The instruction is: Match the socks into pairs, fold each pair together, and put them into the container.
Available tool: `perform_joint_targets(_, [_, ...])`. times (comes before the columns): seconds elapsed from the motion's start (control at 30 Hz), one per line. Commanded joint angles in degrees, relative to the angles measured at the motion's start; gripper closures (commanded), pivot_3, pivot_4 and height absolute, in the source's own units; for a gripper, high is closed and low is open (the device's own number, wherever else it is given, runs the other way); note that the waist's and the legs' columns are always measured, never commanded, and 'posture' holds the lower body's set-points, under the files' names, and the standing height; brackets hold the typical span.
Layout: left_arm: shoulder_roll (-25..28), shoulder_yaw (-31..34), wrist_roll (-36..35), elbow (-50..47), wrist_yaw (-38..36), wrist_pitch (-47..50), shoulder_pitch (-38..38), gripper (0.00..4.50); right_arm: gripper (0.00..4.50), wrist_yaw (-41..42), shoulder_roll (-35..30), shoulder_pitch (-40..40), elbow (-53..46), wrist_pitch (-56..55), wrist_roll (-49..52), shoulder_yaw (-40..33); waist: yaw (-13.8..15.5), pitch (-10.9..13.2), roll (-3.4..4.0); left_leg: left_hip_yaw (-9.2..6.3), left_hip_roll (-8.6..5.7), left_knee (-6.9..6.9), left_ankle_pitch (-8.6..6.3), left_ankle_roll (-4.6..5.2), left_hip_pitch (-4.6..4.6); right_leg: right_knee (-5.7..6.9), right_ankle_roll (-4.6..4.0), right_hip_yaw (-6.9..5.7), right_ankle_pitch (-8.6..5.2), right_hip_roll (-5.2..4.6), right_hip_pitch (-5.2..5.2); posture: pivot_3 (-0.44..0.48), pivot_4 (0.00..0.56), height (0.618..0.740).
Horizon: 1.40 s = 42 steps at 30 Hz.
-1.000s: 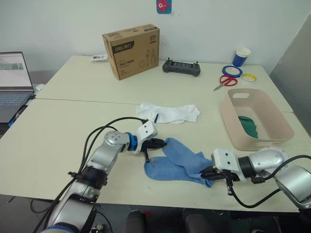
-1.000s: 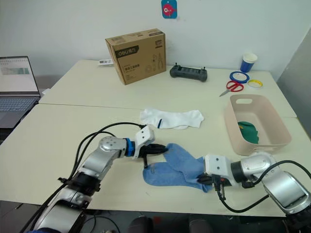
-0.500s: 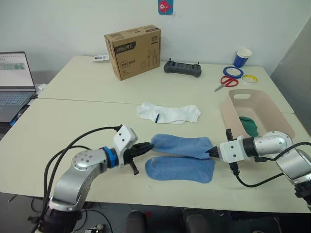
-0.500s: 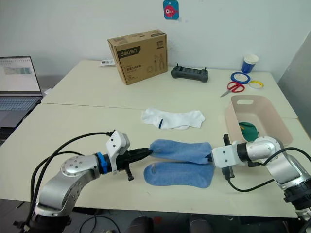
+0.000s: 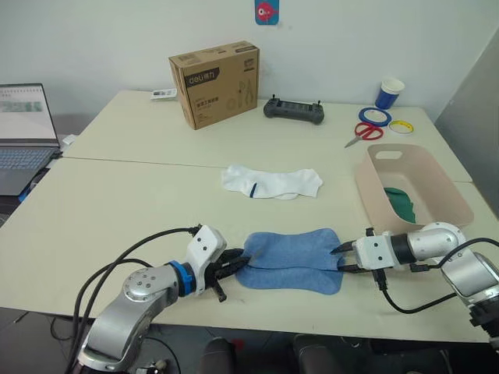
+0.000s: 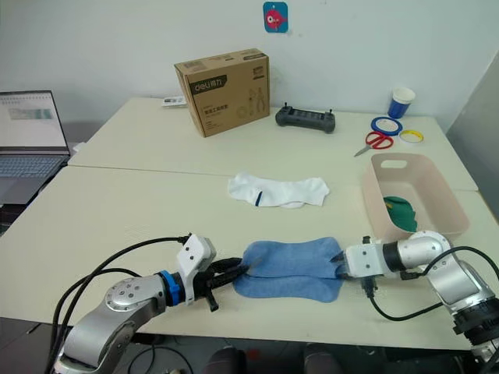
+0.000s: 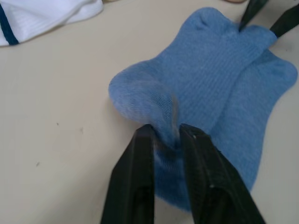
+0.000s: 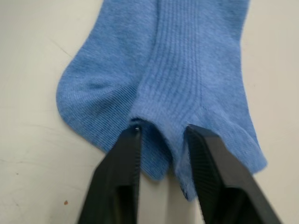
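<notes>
Presently: two light blue fabric ankle socks, overlapped for pairing; left gripper and right gripper are each opening to let go of an opposite end, the socks now flat.

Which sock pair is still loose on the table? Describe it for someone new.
Start at the cardboard box by the far wall and come toward the robot to mid-table. The white socks lie there, flat, with a small dark mark; the blue socks nearer the robot are between the grippers.
</notes>
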Motion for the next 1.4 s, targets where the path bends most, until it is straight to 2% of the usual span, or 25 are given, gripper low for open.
perform_joint_targets(0.03, [3.4,5.8,-2.2,-0.5,-3.1,-3.1,1.1,2.31,1.8,-0.6,-2.6,3.7,-5.1,1.6,4.6,-6.5,0.0,0.0,-0.01,0.01,0.0,0.01,0.0,0.0,-0.01,-0.01,0.0,0.0,0.0,-0.01,-0.01,0.0,0.15,0.74])
perform_joint_targets(0.07, [4.9,7.4,-3.1,-0.1,-5.0,-4.1,1.8,2.0,1.8,-0.6,-3.0,5.3,-7.2,5.1,7.2,-8.1,0.0,0.0,0.0,0.0,0.01,0.01,0.0,0.0,-0.01,-0.01,0.0,0.0,0.0,-0.01,0.0,0.0,0.15,0.74])
perform_joint_targets(0.2, [11.0,9.9,-2.7,2.3,-14.2,-14.3,3.1,2.0,1.8,-1.8,-2.7,10.1,-14.8,10.3,11.5,-11.2,-0.1,0.0,0.02,-0.02,0.05,-0.04,0.0,0.0,0.03,0.02,-0.4,-0.04,-0.23,-0.01,0.0,0.0,0.15,0.74])
perform_joint_targets(0.27, [11.6,8.7,-3.0,3.5,-16.5,-16.6,2.3,2.0,1.8,-3.1,-1.9,11.1,-16.0,11.0,10.4,-10.3,0.0,0.0,0.04,0.01,0.04,-0.05,0.0,0.0,0.15,0.01,-0.42,-0.02,-0.24,-0.03,0.1,0.0,0.15,0.74])
perform_joint_targets(0.43, [9.4,1.4,3.6,8.6,-16.7,-24.3,-4.8,2.0,1.8,-5.7,0.5,11.0,-15.3,7.4,5.5,-7.6,0.0,0.0,0.02,0.18,-0.02,-0.03,-0.01,-0.01,0.25,-0.04,-0.42,0.06,-0.25,-0.11,0.18,0.0,0.15,0.74])
perform_joint_targets(0.7, [7.5,-6.6,10.9,13.9,-16.5,-31.8,-9.0,2.0,1.8,-7.6,2.4,9.3,-13.3,3.8,1.6,-6.0,0.0,0.0,0.02,0.12,0.06,-0.11,-0.01,0.0,0.26,0.01,-0.35,0.03,-0.22,0.04,0.16,0.0,0.15,0.74])
perform_joint_targets(0.83, [7.3,-8.4,14.0,16.3,-15.9,-35.2,-10.0,2.0,1.8,-7.8,2.7,8.8,-12.0,1.6,0.1,-5.1,0.0,0.0,0.02,0.12,0.06,-0.11,-0.01,0.0,0.26,0.01,-0.41,0.05,-0.25,0.04,0.17,0.0,0.15,0.74])
perform_joint_targets(0.93, [5.4,-8.5,14.1,16.9,-14.4,-34.4,-10.8,2.0,1.8,-8.3,3.3,8.2,-11.2,0.9,-0.2,-4.4,0.0,0.0,0.02,0.16,0.04,-0.08,-0.01,0.0,0.26,0.01,-0.4,0.07,-0.25,0.02,0.18,0.0,0.15,0.74])
perform_joint_targets(1.2, [6.2,-10.2,16.2,16.3,-15.7,-33.5,-13.8,2.0,1.8,-9.7,1.9,6.9,-4.9,-8.1,-6.5,-2.9,0.0,0.0,0.02,0.15,0.04,-0.08,-0.01,0.0,0.26,0.01,-0.32,0.05,-0.2,0.03,0.19,0.0,0.15,0.74])
perform_joint_targets(1.4, [6.6,-10.7,16.8,17.8,-16.9,-34.9,-13.3,2.0,1.8,-9.5,2.3,6.7,-4.2,-9.5,-4.4,-3.5,0.0,0.0,0.03,0.15,0.04,-0.08,-0.01,0.0,0.28,0.02,-0.33,0.06,-0.2,0.03,0.2,0.0,0.15,0.74])
